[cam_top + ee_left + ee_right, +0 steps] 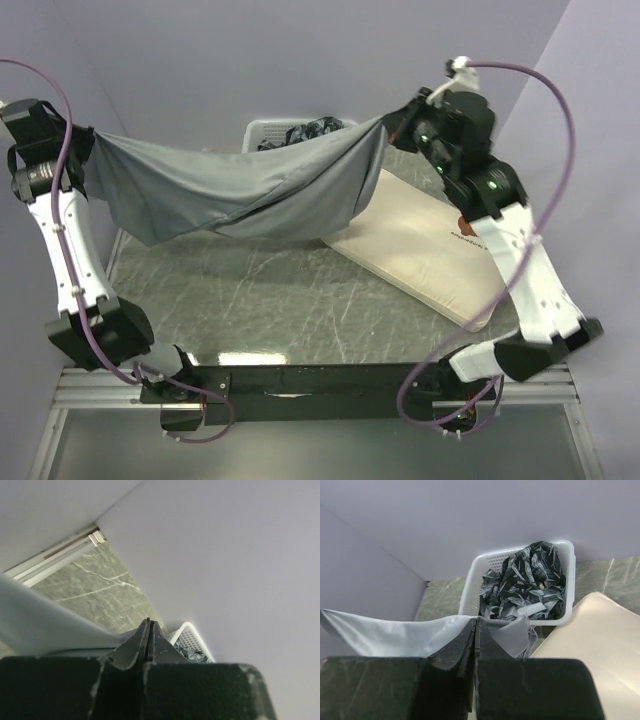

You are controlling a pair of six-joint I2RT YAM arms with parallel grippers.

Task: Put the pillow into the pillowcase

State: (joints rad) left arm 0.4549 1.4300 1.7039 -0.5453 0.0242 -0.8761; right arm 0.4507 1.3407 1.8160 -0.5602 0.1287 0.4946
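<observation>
The grey pillowcase point(240, 185) hangs in the air, stretched between my two arms and sagging in the middle above the table. My left gripper point(88, 138) is shut on its left corner. In the left wrist view the jaws point(148, 623) are pressed together with pale fabric point(40, 625) running off to the left. My right gripper point(388, 122) is shut on the right corner, and grey cloth point(395, 632) bunches around the closed tips point(476, 621). The cream pillow point(420, 250) lies flat on the table at the right, partly under the hanging case; it also shows as the pillow point(592, 640) in the right wrist view.
A white basket point(262, 125) full of dark patterned cloth stands at the back behind the pillowcase; its rim point(570, 580) is well below my right gripper. The marbled green tabletop point(260, 290) lies below. Lilac walls close in at the back and both sides.
</observation>
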